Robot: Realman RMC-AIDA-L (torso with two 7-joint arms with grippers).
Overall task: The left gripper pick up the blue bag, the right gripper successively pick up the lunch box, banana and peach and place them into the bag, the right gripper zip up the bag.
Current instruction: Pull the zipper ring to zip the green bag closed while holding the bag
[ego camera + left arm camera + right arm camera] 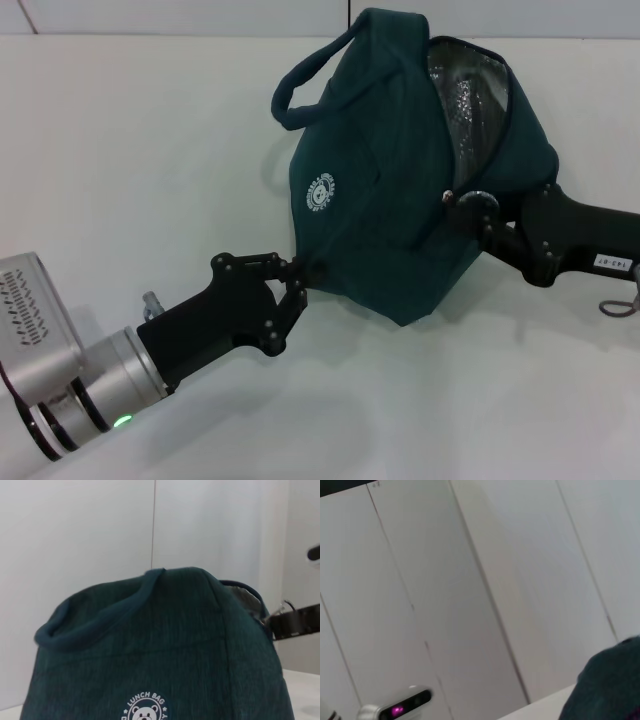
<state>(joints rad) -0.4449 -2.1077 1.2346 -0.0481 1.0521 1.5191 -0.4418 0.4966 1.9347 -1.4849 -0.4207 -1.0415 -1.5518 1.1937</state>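
The blue bag [400, 190] stands on the white table, its handles [310, 75] up and its round white logo [319, 191] facing me. My left gripper [293, 290] is shut on the fabric at the bag's lower corner. The bag's mouth gapes at the upper right, showing silver lining [470, 100]. My right gripper [472, 207] reaches in from the right and pinches at the zipper line, on the small pull [449, 197]. The left wrist view shows the bag [165, 650] close up, with the right gripper [295, 621] beside it. The lunch box, banana and peach are out of view.
The white table [140, 150] runs back to a pale panelled wall [180, 15]. In the right wrist view, a corner of the bag [612, 685] shows against the wall, and a small silver device with a purple light [400, 708] sits low.
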